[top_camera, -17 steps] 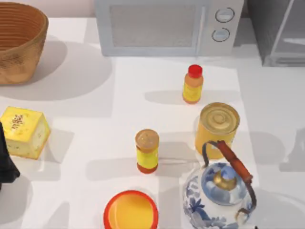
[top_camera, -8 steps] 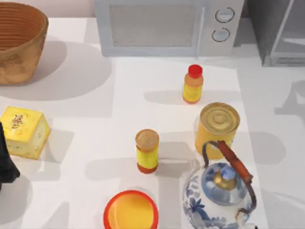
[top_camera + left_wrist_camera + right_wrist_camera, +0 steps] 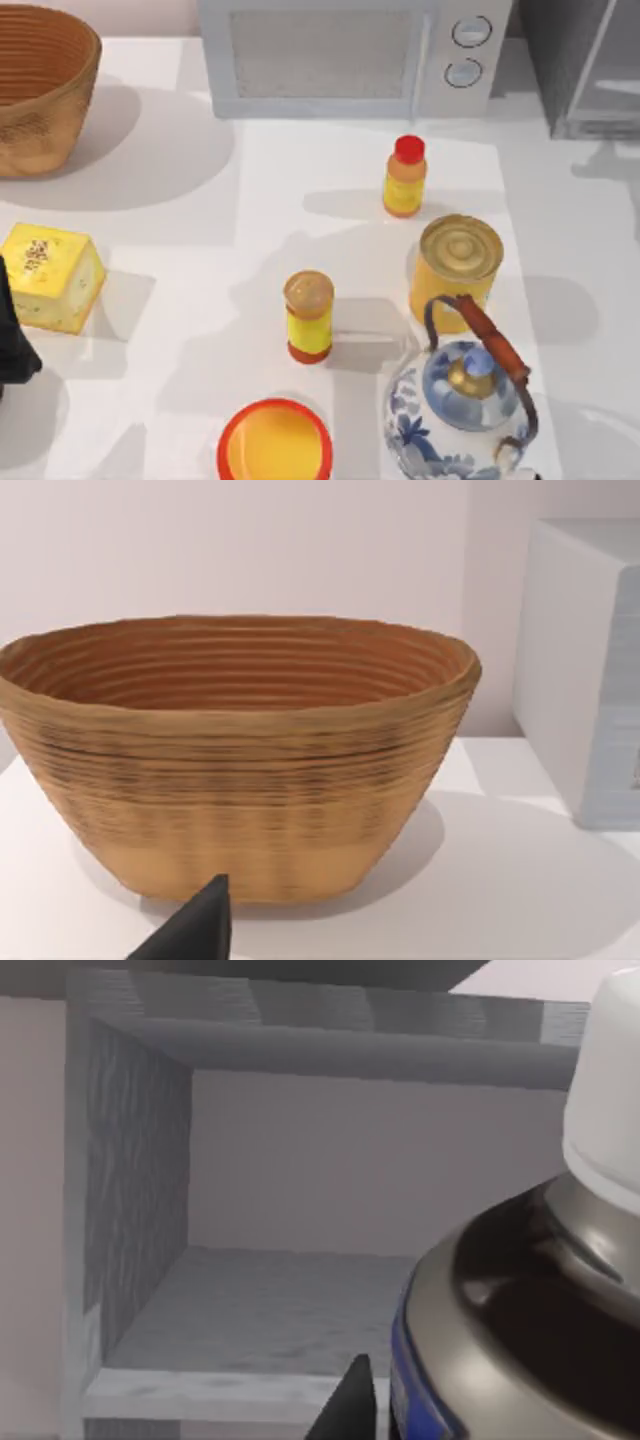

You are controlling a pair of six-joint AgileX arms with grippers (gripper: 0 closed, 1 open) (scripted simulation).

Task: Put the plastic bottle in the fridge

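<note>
My right wrist view: plastic bottle (image 3: pixel 530 1300) close against camera, dark body, blue band, white cap, facing open fridge (image 3: pixel 140 1290) compartment with grey shelf floor. One dark fingertip (image 3: pixel 345 1405) beside bottle; grip on bottle not visible, cannot tell how wide right gripper stands. Top view: fridge (image 3: pixel 585 65) at table's far right corner, beside microwave (image 3: pixel 350 55). My left arm (image 3: pixel 15 345) parked at left edge, facing wicker basket (image 3: pixel 235 750); its finger spread cannot tell
</note>
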